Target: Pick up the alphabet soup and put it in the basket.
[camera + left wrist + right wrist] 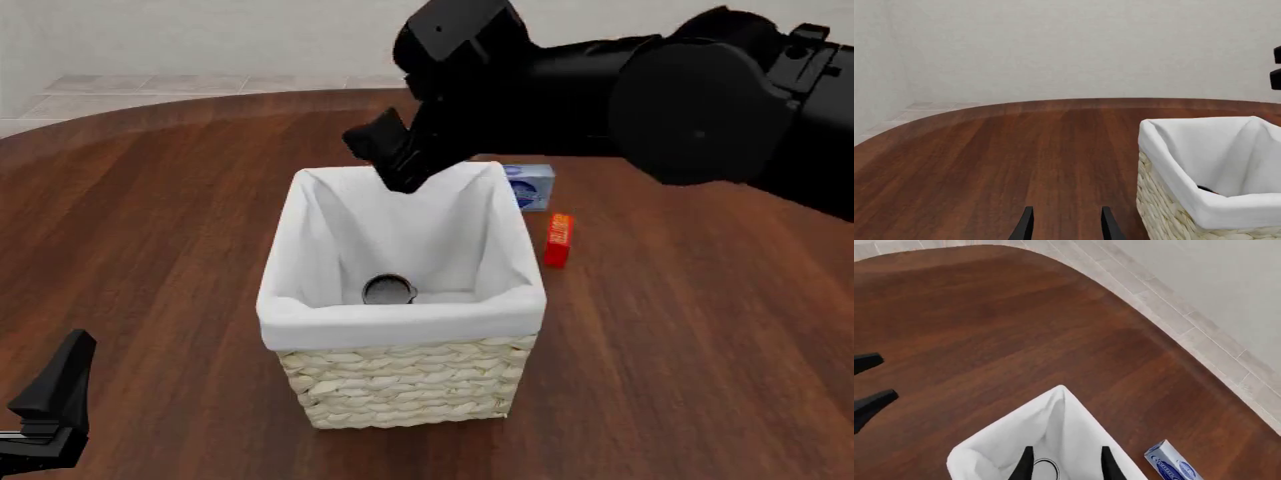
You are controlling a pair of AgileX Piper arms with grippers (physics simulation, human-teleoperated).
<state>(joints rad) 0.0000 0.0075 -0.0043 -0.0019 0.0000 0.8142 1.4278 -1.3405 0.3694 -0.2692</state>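
The alphabet soup can (388, 290) stands upright on the floor of the basket (400, 385), its grey metal top showing. It also shows in the right wrist view (1044, 467), far below the fingers. My right gripper (380, 160) hangs above the basket's far rim, open and empty; its fingers (1026, 465) stand apart over the white lining (1007, 440). My left gripper (54, 400) is open and empty, low at the near left, well apart from the basket (1174, 150). Its fingers (1024, 227) point across bare table.
A pale blue-and-white box (530, 186) lies just behind the basket's far right corner. A small red-orange box (558, 240) stands to the basket's right. The right arm (694, 90) stretches over the far right of the table. Tiled floor (1214, 340) lies beyond the table's edge.
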